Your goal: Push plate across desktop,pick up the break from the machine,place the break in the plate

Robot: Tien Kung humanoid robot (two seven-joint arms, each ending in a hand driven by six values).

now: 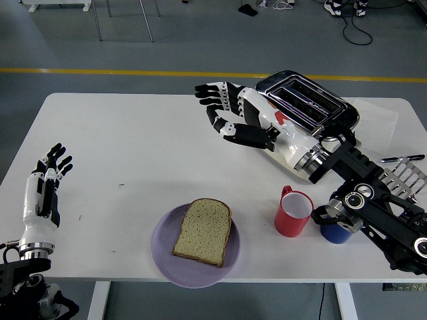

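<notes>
Bread [203,231] on purple plate [162,251], white table [133,147], grey floor [167,40]

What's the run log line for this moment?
bread: on purple plate | right hand: open, raised by toaster | left hand: open, idle

Purple plate [163,257], tan speckled bread [203,231], red mug [293,215], cream-and-chrome toaster [313,113], white table [127,147]

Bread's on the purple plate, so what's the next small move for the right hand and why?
Probably just draw the right hand back to rest: the bread lies flat on the plate, and the open fingers hold nothing near the toaster.
</notes>
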